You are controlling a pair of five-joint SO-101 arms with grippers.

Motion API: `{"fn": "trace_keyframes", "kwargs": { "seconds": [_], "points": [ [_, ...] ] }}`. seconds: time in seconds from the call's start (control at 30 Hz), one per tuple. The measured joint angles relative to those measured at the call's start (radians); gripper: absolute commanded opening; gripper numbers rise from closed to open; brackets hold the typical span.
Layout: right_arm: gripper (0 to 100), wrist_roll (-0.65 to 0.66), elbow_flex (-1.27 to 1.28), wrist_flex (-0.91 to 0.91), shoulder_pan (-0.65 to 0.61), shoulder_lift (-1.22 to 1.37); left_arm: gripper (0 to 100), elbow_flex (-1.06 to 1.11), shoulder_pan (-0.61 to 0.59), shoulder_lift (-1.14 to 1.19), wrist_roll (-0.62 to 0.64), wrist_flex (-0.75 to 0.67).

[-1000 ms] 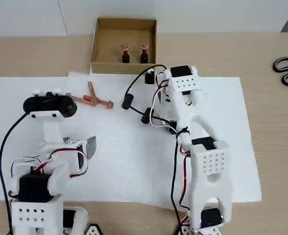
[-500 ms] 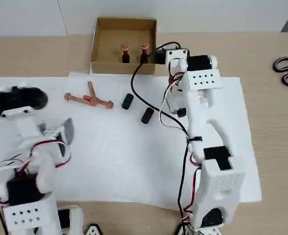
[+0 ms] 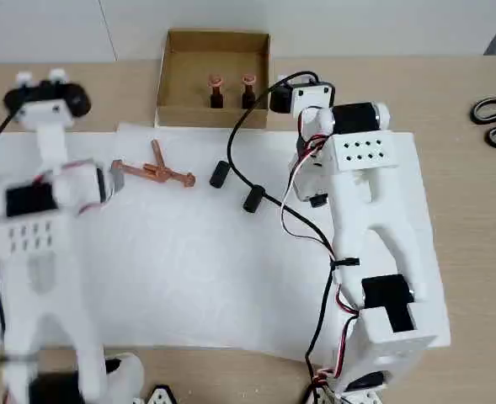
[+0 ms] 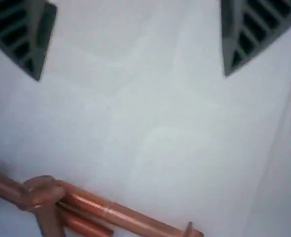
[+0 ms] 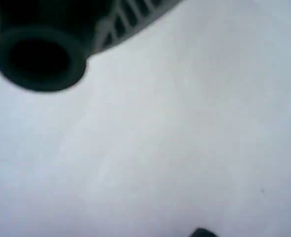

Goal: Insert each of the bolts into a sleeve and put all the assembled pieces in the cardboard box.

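Slender copper bolts [image 3: 155,171] are lying crossed just before the cardboard box [image 3: 210,116], one running along its front wall, one pointing at it. The left gripper [image 4: 130,74] is hanging over them, jaws spread; the right gripper [image 5: 81,34] is pinching a black sleeve [image 5: 39,59].

Bolts [image 3: 157,172] lie on the sheet [image 3: 189,278], two sleeves [image 3: 221,174] to their right. Behind, the cardboard box [image 3: 180,84] holds two assembled pieces [image 3: 216,91].

light: bright, diffuse | shadows: soft, faint (under arms) | wrist views: dimmer
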Motion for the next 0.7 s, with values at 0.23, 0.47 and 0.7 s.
{"fn": "trace_keyframes", "kwargs": {
  "seconds": [0.23, 0.47, 0.7],
  "points": [
    [0.3, 0.000, 0.017, 0.000, 0.000, 0.000, 23, -0.370, 0.094, 0.453, -0.003, 0.069],
    [0.3, 0.000, 0.017, 0.000, 0.002, 0.000, 23, -0.686, 0.147, 0.813, 0.110, 0.074],
    [0.3, 0.000, 0.017, 0.000, 0.000, 0.000, 21, -0.965, 0.150, 1.114, 0.233, 0.078]
  ]
}}
